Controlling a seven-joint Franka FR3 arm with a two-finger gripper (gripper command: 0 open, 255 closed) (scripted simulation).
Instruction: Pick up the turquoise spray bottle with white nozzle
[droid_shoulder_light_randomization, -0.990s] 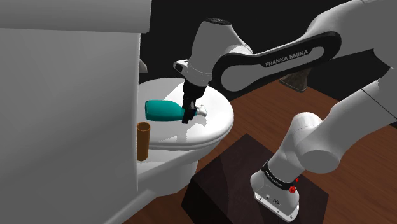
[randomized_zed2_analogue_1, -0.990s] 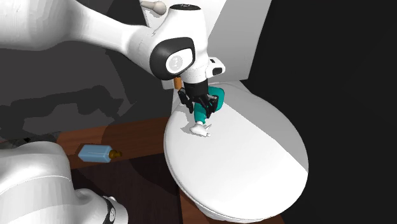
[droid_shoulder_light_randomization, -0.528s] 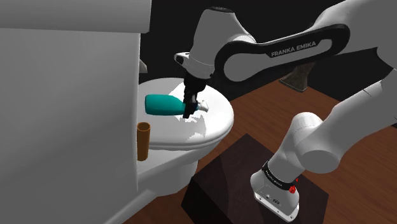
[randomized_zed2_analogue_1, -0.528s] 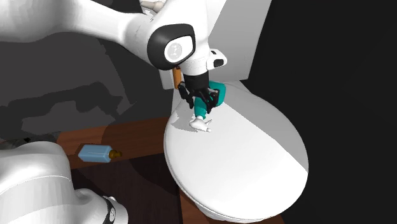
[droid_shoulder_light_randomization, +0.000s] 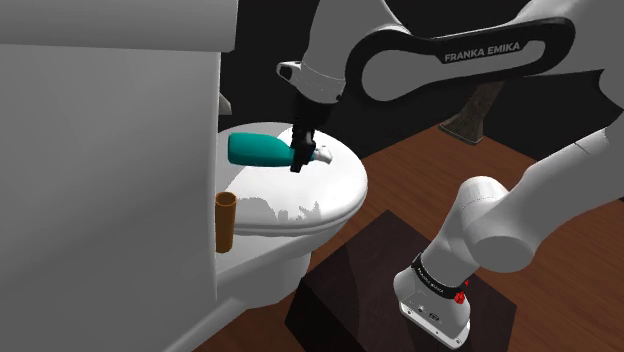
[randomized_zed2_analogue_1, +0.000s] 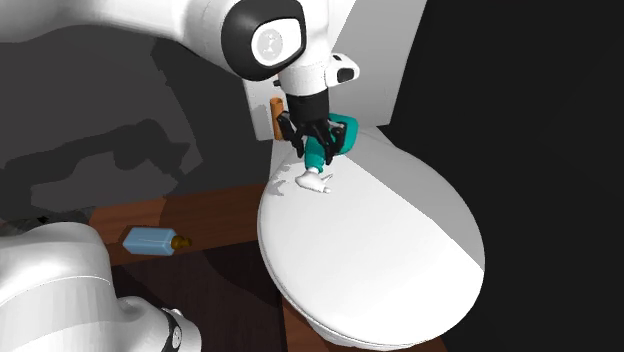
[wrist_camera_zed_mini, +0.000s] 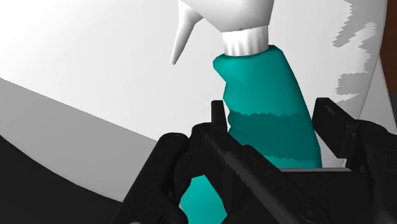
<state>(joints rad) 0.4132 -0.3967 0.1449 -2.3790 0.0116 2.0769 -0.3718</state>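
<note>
My gripper (droid_shoulder_light_randomization: 300, 157) is clamped on the neck of the turquoise spray bottle (droid_shoulder_light_randomization: 255, 150) - it has just risen off the white toilet lid (droid_shoulder_light_randomization: 338, 195) - so I judge the pick nearly done.

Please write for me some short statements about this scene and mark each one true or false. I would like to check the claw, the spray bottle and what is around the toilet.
1. The claw is shut on the turquoise spray bottle. True.
2. The bottle's nozzle is black. False: the nozzle is white.
3. The toilet lid is raised open. False: it is down, closed over the bowl.
4. A blue bottle lies on its side on the brown floor. True.
</note>
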